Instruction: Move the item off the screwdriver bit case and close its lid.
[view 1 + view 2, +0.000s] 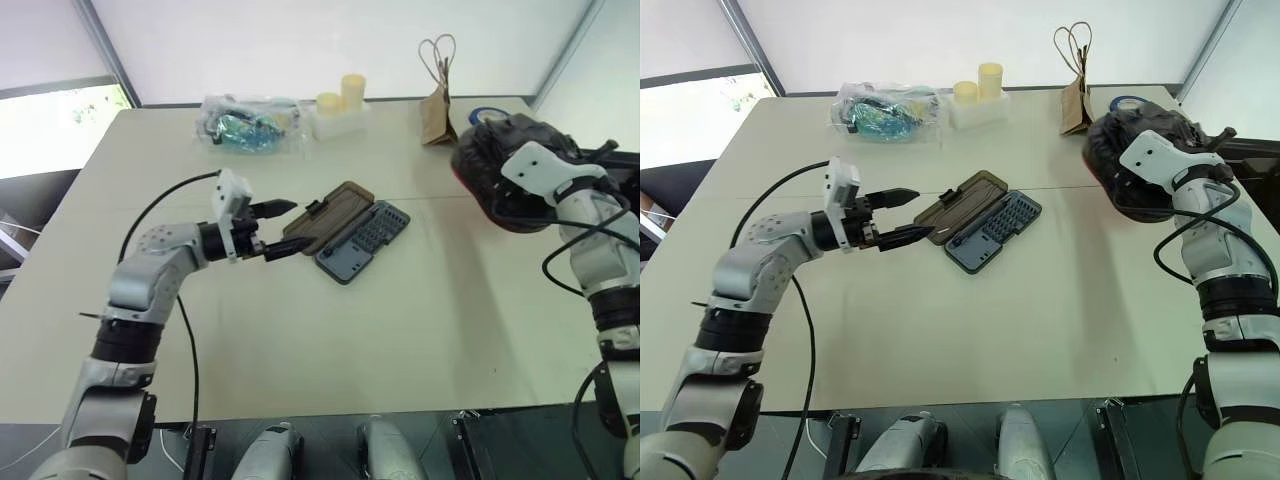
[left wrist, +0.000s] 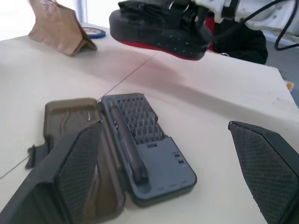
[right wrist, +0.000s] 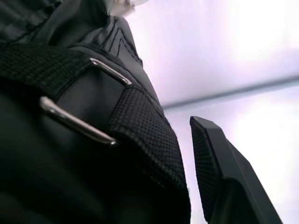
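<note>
The right gripper [image 1: 1120, 175] is clamped on the black padded mitt [image 1: 1110, 160], its fingers closed into the mitt's strap [image 3: 140, 126] as the right wrist view shows, where one finger [image 3: 224, 172] stands beside the webbing and a metal buckle [image 3: 77, 123]. The mitt hangs clear of the table [image 1: 400, 360], above its far right corner, with its red edge [image 2: 159, 49] facing down and nothing under it but bare tabletop.

The left gripper [image 1: 902, 215] has its two fingers spread wide apart and holds nothing. It points level toward the open lid [image 1: 325, 217] of the screwdriver bit case [image 1: 362, 240], its tips just beside the lid's near end; whether they touch it cannot be told.

The case lies near the middle of the table, opened flat: the translucent brown lid is folded out on the side toward the left gripper, and the blue-grey tray with its rows of bits faces up.

Along the far edge stand a brown paper bag [image 1: 436, 110], a roll of blue tape [image 1: 487, 115] close by it, pale yellow containers [image 1: 340, 105], and a clear plastic bag [image 1: 250, 125] with teal contents.
</note>
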{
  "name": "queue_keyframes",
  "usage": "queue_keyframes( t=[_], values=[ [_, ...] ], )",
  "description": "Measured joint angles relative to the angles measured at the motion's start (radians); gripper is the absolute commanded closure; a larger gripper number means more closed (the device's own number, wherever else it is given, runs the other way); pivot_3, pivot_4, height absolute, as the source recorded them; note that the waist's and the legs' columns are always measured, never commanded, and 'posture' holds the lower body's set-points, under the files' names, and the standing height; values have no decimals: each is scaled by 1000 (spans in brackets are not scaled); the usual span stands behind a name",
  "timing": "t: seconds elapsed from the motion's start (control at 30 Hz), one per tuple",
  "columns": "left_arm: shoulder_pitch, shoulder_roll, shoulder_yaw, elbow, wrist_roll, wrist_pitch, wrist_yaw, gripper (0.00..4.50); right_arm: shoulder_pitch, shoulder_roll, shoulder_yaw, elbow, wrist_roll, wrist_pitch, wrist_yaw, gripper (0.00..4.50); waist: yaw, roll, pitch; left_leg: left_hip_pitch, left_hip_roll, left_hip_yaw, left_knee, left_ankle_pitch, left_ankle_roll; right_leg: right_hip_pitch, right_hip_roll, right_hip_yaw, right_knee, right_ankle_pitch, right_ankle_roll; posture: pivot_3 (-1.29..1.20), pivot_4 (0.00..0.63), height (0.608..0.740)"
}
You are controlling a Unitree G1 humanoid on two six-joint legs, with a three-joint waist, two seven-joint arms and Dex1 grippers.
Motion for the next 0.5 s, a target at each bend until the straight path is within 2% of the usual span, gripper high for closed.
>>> queue_keyframes(
  t=[0.13,0.2,0.27,0.4,0.43,0.5],
  values=[
    [1,-17,-11,23,24,-24,1,0,-32,13,39,79,-43,5,-64,3993,-13,0,0,0,1,0,1,0,0,-1,0,1,0,0,0,0,150,740],
    [6,-31,-11,20,28,-25,7,0,-47,15,57,108,-61,18,-84,2979,-14,0,0,0,1,0,1,0,0,-1,0,1,0,0,0,0,150,740],
    [22,-33,-11,14,29,-25,16,0,-50,15,62,120,-64,22,-95,2322,-14,0,0,0,1,0,1,0,0,-2,0,1,0,0,0,0,150,740],
    [55,-32,-5,1,29,-22,33,0,-50,15,69,142,-61,22,-92,256,-12,0,0,-1,1,0,1,0,0,-1,0,1,0,0,0,0,150,740],
    [55,-32,-3,0,29,-21,38,0,-50,14,71,142,-61,22,-92,25,-11,0,0,-1,1,0,1,0,0,-1,0,1,0,0,0,0,150,740],
    [55,-32,5,-2,29,-21,43,0,-50,11,74,140,-62,24,-90,25,-11,0,0,-1,1,0,1,0,0,-1,0,1,0,0,0,0,150,740]
  ],
)
